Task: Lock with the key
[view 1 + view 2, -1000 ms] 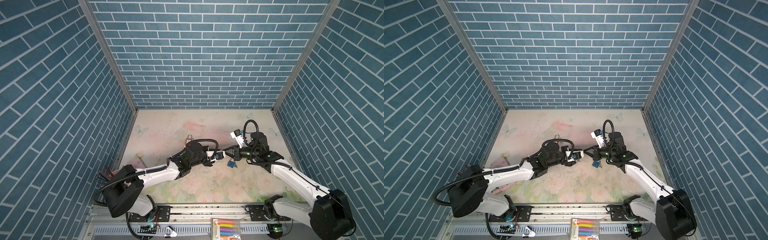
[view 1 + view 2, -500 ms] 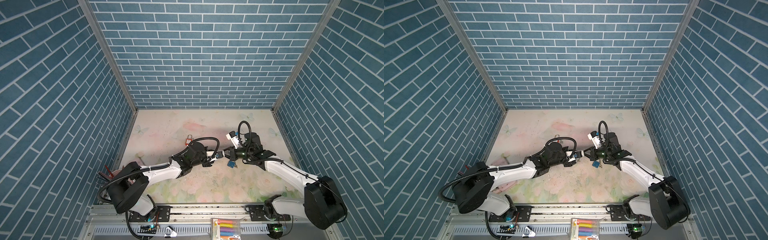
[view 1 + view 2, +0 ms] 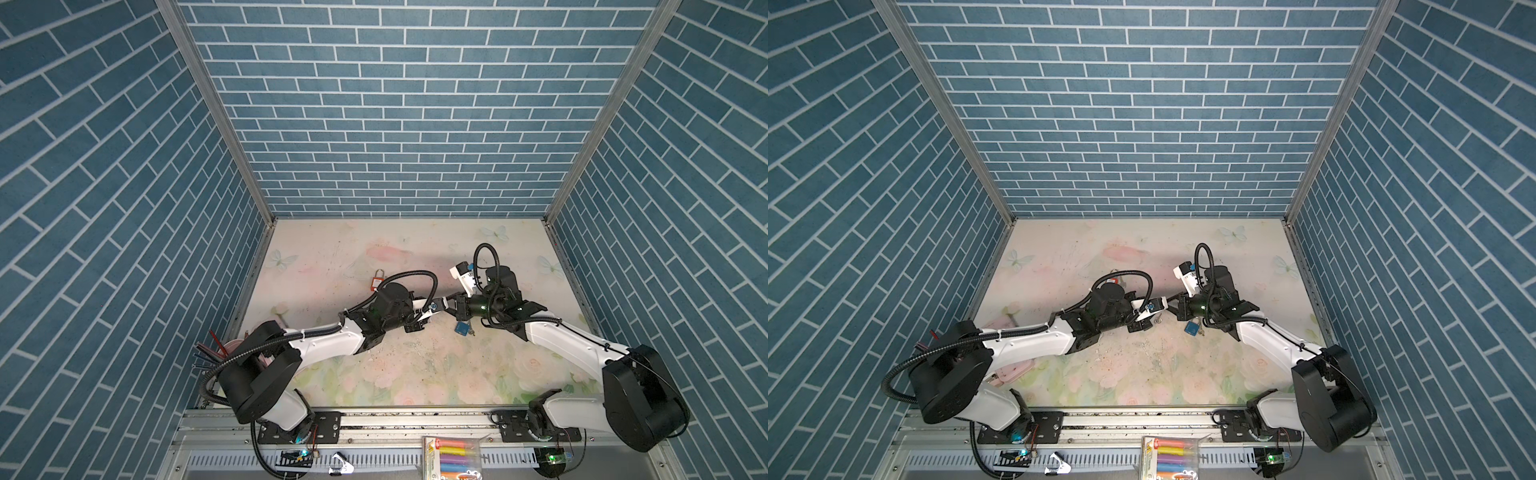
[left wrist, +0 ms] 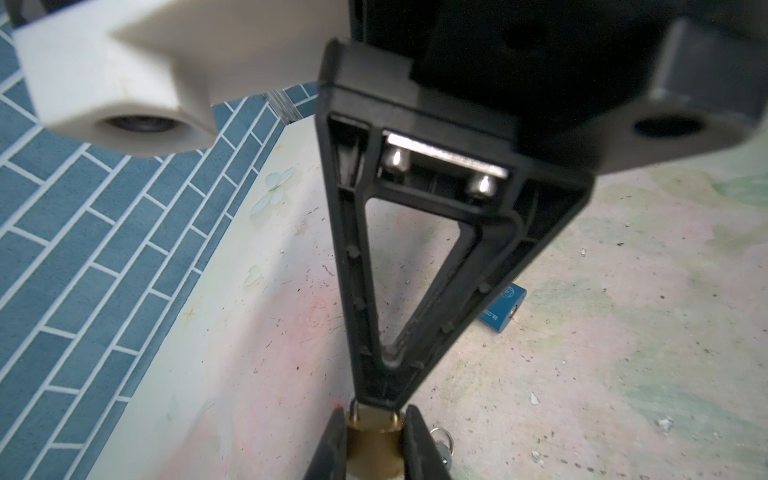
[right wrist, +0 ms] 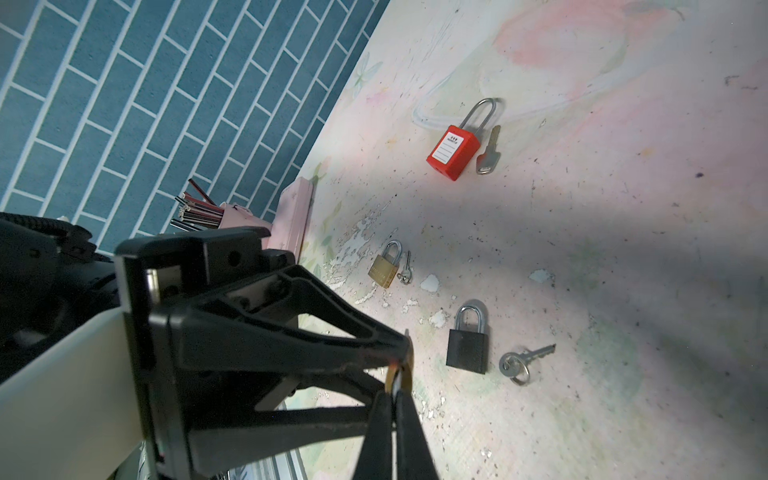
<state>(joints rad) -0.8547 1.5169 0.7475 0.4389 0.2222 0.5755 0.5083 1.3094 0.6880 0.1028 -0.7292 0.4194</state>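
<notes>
A brass padlock (image 4: 374, 446) is held off the table with my left gripper (image 4: 374, 415) shut on its body. Its keyhole end faces my right gripper (image 4: 376, 399), which meets it tip to tip and is shut on the key in the keyhole. In the right wrist view only a brass sliver of the padlock (image 5: 409, 370) shows beyond my right gripper (image 5: 395, 395), next to the left gripper (image 5: 403, 349). In both top views the grippers (image 3: 446, 302) (image 3: 1169, 306) meet mid-table. A ringed key (image 4: 442, 440) lies on the table below them.
On the table lie a blue padlock (image 3: 461, 328) (image 4: 503, 309), a red padlock (image 5: 453, 151) with a key beside it, a small brass padlock (image 5: 384, 268), and a black padlock (image 5: 467, 347) with its key (image 5: 525, 361). A pink pencil case (image 5: 291, 216) stands by the left wall.
My right arm has shifted a little to the left, closing in on the left gripper. Both grippers have kept the same grip.
</notes>
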